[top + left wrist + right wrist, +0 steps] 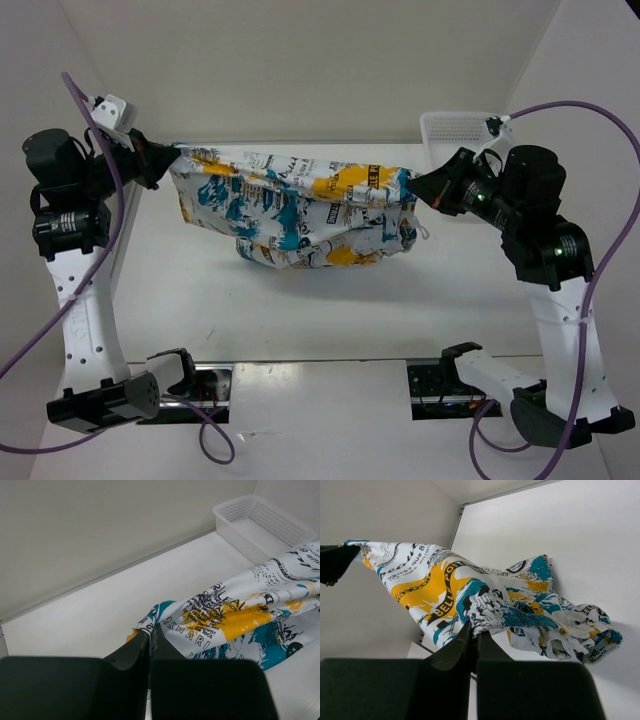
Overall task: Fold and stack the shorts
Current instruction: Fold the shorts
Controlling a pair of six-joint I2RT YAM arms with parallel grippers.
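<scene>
The shorts (290,195), white cloth printed with teal, yellow and black lettering, hang stretched between both arms above the table, their lower part sagging onto it. My left gripper (172,160) is shut on the cloth's left corner; the left wrist view has that corner pinched at my left gripper (150,631) and the shorts (240,620) running off to the right. On the other side my right gripper (412,186) is shut on the gathered waistband; in the right wrist view the shorts (445,585) spread away from my right gripper (475,629).
A white mesh basket (455,128) stands at the back right, just behind the right arm; it is also in the left wrist view as the basket (260,522). White walls enclose the table on the far side and both flanks.
</scene>
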